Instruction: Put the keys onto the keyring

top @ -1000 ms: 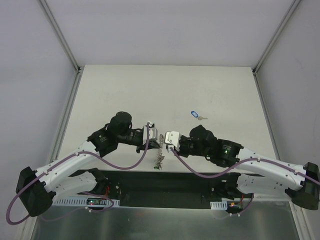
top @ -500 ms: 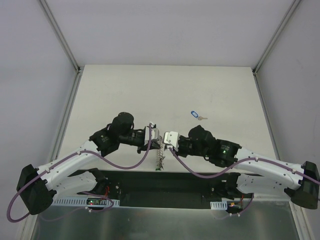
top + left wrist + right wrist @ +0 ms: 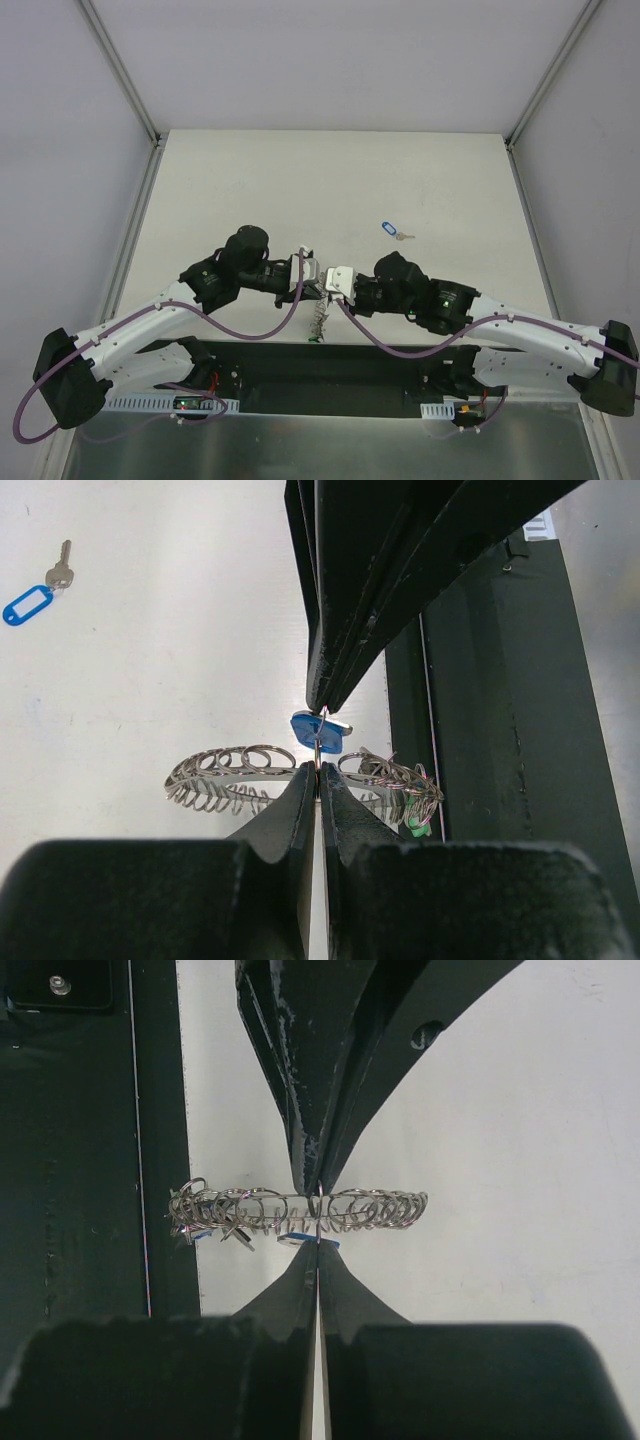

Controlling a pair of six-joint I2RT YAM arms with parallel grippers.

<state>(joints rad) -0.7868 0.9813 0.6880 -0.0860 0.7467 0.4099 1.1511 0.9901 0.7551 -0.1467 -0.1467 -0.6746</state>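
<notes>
steel keyring [image 3: 370,1210] hangs just above the table [image 3: 300,180]. left fingers [image 3: 295,815] are pinched shut on it; right fingers [image 3: 300,1290] are shut on a blue-tagged key [image 3: 318,732] touching its coil. we judge: hold the ring firm, twist the key slowly along the wire. a loose key [image 3: 390,229] lies beyond the keyring. matte pale table, white walls.

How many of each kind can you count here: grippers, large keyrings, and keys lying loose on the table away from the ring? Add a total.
Grippers: 2, the left gripper and the right gripper
Large keyring: 1
Loose blue-tagged key: 1
Total: 4
</notes>
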